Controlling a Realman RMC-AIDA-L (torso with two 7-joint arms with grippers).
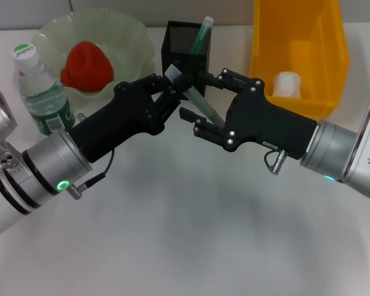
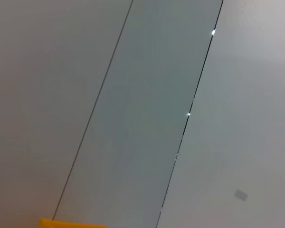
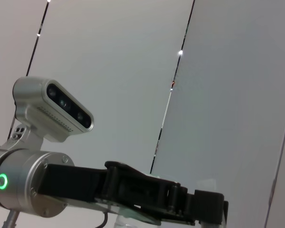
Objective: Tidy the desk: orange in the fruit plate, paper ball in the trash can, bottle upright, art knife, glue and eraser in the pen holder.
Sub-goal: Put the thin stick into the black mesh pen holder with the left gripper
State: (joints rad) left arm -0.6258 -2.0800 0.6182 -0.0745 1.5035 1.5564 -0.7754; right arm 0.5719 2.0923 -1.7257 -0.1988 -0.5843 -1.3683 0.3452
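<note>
White desk (image 1: 191, 246) carries everything, and most of the tidying looks done: a yellow bin (image 1: 296, 49) at the far right holds the paper ball (image 1: 288, 84), the pale green plate (image 1: 92, 37) at far left holds the reddish fruit (image 1: 86, 66), and the bottle (image 1: 40, 86) stands upright just beside the plate. Between plate and bin sits the black mesh holder (image 1: 188, 52), with a green-capped stick, probably the glue (image 1: 200, 34), already poking out of it. Both arms meet right in front of the holder. Left gripper (image 1: 166, 92) is clenched on the upper end of a slim grey-green piece, likely the knife (image 1: 194, 98), which slants down toward the right gripper (image 1: 200, 123); that one's fingers stand spread around the lower end, not visibly pinching. Judging by its look, the knife is light, stiff and smooth plastic, so it could twist or slide in a loose pinch; a firm hold across the flat sides near the middle should steady it, clear of any blade tip.
</note>
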